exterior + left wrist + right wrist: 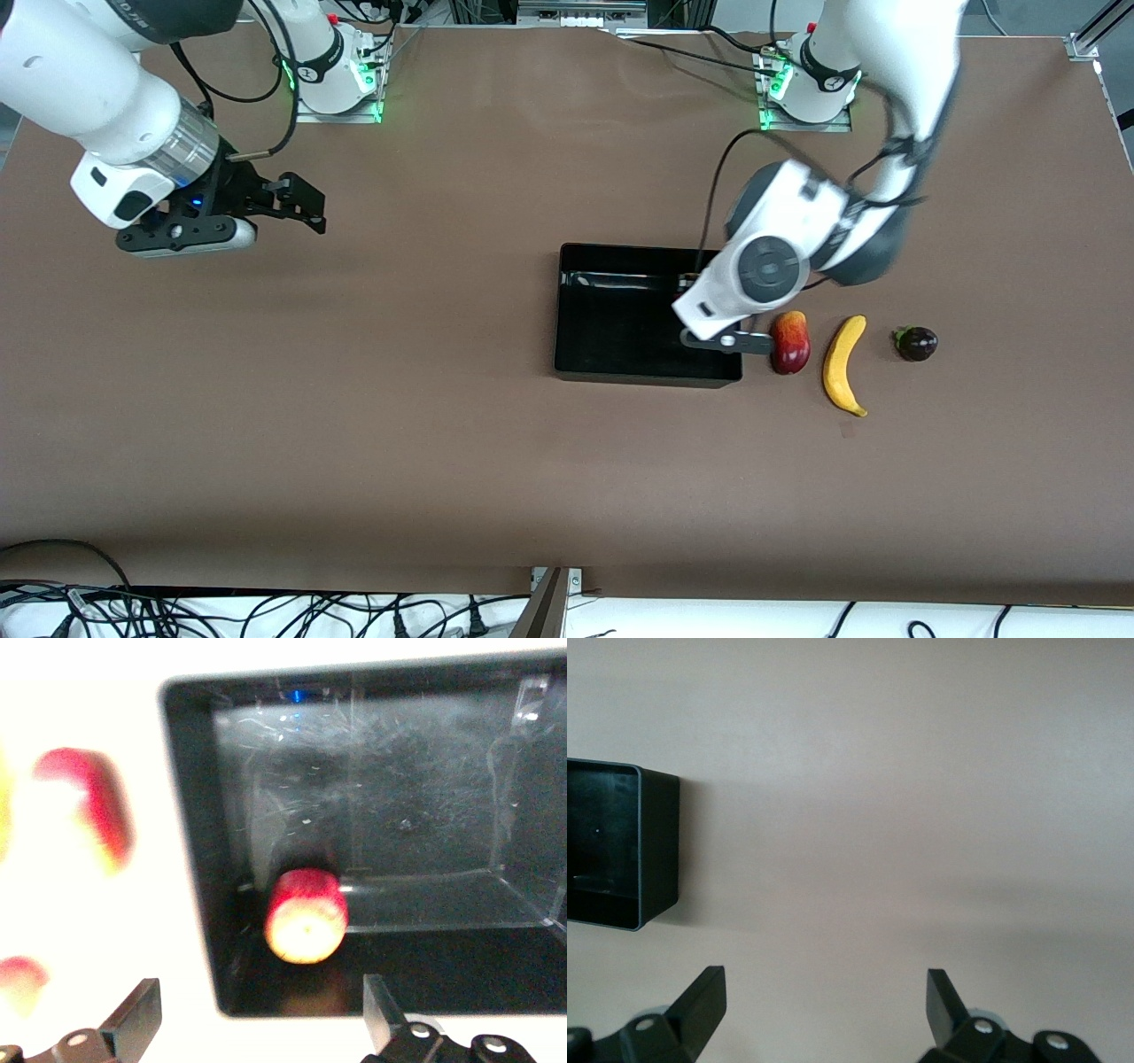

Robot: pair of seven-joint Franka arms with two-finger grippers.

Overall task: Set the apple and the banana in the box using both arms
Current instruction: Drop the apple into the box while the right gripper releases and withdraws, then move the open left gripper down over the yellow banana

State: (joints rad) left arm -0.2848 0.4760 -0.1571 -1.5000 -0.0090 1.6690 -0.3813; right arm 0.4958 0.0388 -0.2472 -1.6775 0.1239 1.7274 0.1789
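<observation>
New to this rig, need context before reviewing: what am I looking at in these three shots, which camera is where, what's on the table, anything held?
Two white robot arms are bolted at one edge of a brown table. One picture comes from a high camera facing them; the other two come from cameras on each arm's wrist.

The left pincer hangs open over the corner of the black box at the left arm's end, holding nothing. Its wrist view shows the apple already lying in the box, near a wall.

Beside the box, toward the left arm's end of the table, lie a red-and-yellow mango-like fruit, then the banana, then a small dark fruit. All rest on the table.

The right pincer waits open and empty over bare table toward the right arm's end; its wrist view catches one box corner.
</observation>
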